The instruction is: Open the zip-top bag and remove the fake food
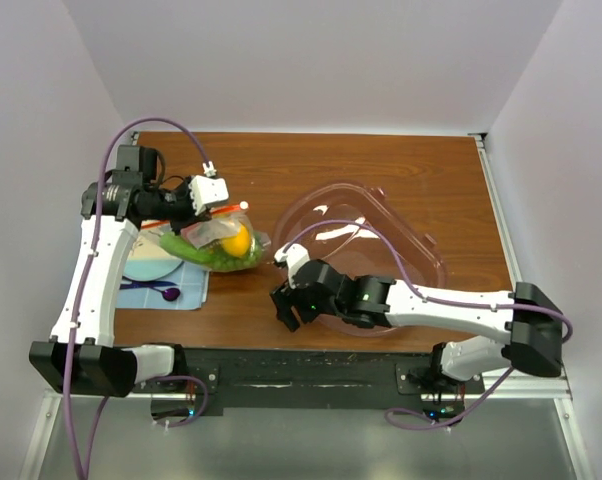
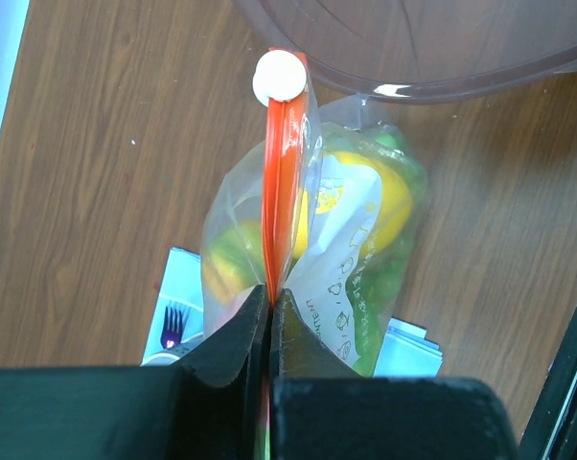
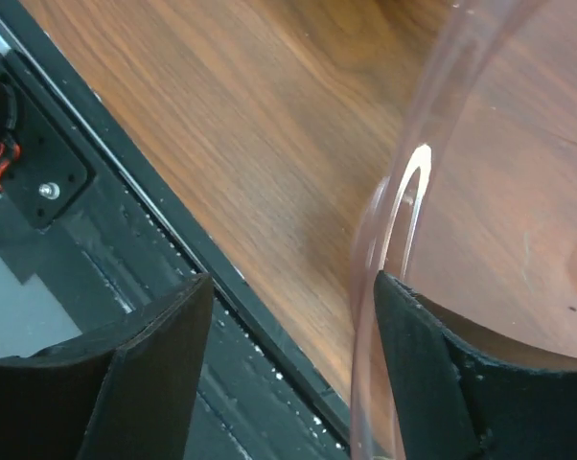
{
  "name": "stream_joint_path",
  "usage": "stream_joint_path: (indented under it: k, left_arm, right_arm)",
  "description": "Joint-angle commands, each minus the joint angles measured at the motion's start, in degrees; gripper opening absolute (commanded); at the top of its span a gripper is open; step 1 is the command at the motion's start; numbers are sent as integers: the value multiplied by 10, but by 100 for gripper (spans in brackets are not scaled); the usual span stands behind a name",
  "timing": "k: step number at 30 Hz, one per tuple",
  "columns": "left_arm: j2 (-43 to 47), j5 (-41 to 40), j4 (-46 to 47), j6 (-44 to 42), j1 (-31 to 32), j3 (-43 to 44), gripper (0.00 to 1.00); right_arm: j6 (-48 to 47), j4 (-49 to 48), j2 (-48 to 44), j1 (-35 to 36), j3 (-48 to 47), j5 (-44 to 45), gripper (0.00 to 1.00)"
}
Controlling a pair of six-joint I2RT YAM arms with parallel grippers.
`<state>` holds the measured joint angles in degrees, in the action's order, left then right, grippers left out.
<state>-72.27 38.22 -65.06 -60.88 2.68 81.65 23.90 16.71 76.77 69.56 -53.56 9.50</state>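
Back: a plain white back wall [image 1: 311,60] met the far edge of the surface, evenly lit.
Sides: pale lavender-tinted side walls [image 1: 26,120] closed in the left and right.
Surface: a brown wood-grain surface [image 1: 381,165] showed dark streaked grain.
Front: a black metal rail [image 1: 301,372] ran along the near edge.
Below: a flat grey panel [image 1: 301,445] lay beneath the rail.

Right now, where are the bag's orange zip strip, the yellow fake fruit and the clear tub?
orange zip strip [image 2: 281,172]: left wrist view, midway along the strip.
yellow fake fruit [image 1: 237,242]: top external view, centre of the fruit.
clear tub [image 1: 406,225]: top external view, bare inner wall.
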Motion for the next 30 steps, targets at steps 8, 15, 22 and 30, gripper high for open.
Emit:
stream_joint_path:
  k: [8, 15, 22, 30]
  left_arm:
    - [50, -14, 26, 11, -2, 17, 0]
    - [59, -3, 1, -12, -2, 10, 0]
    - [59, 35, -72, -55, -1, 9, 0]
    - [85, 85, -104, -62, 3, -13, 0]
  right_arm:
    - [9, 124, -15, 1, -23, 154, 8]
    - [0, 208, -66, 0, -36, 239, 0]
    - [-73, 215, -49, 0, -127, 240, 63]
    - [-233, -139, -82, 0, -90, 76, 70]
